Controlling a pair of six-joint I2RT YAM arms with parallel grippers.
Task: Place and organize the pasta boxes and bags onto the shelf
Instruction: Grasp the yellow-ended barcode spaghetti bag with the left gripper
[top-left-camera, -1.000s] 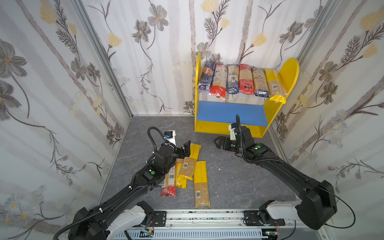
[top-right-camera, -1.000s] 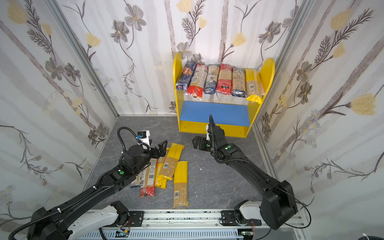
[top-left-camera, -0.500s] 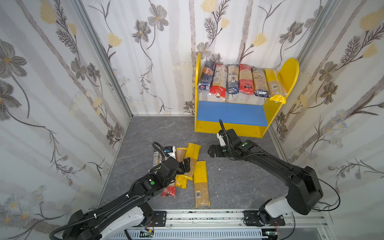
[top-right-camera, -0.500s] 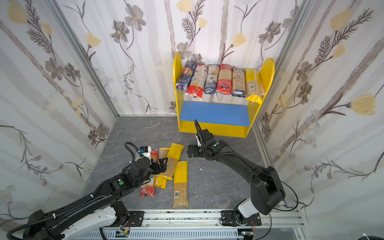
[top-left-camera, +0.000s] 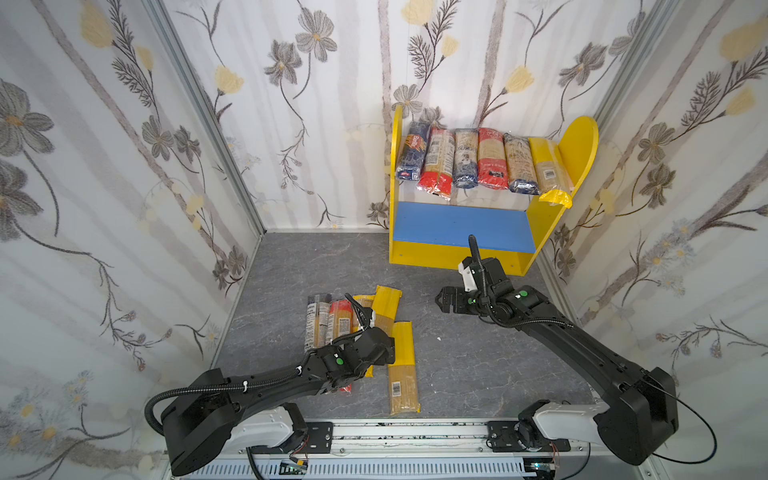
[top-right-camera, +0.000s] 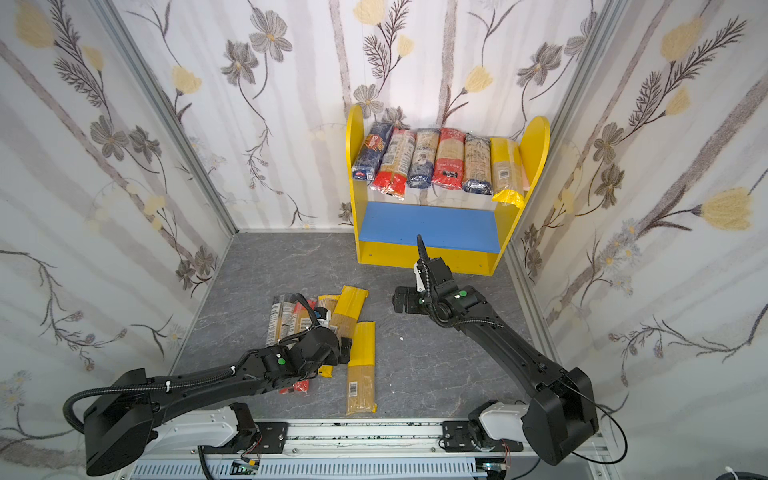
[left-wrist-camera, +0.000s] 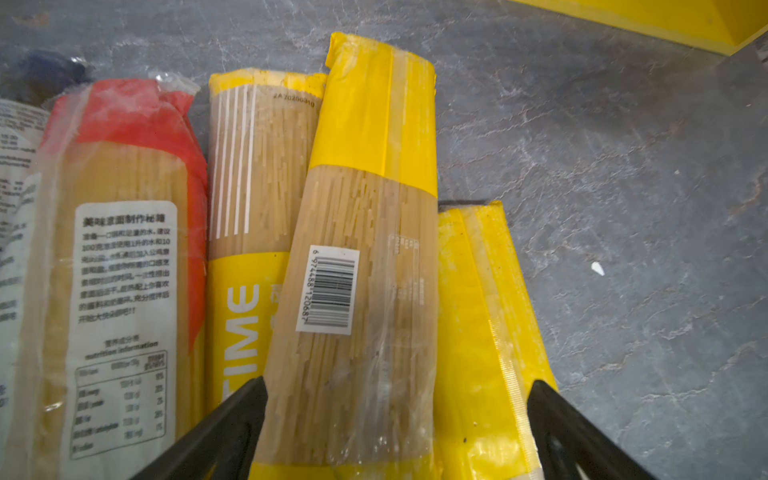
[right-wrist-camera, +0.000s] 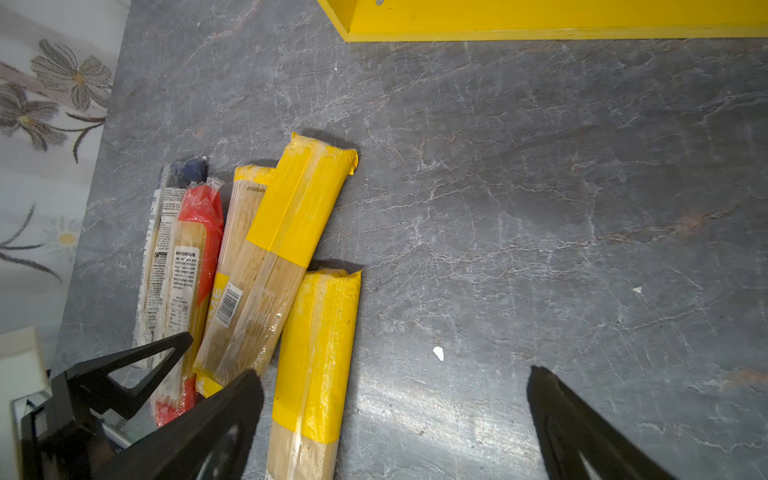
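**Five packets on the tabletop, six packets on the shelf**

The left end effector stands wide open, its jaws on both sides of the tilted yellow packet, gripping nothing. This packet leans over its neighbours, so I think it is the easiest to take first. The right end effector is open too and empty, above bare tabletop near the shelf. The blue lower board holds nothing.

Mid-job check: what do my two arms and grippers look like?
Black links, white base housings, green dot markings and ribbed black cables on the left arm and right arm. The left gripper and right gripper have black, pointed, hollowed triangular fingers.
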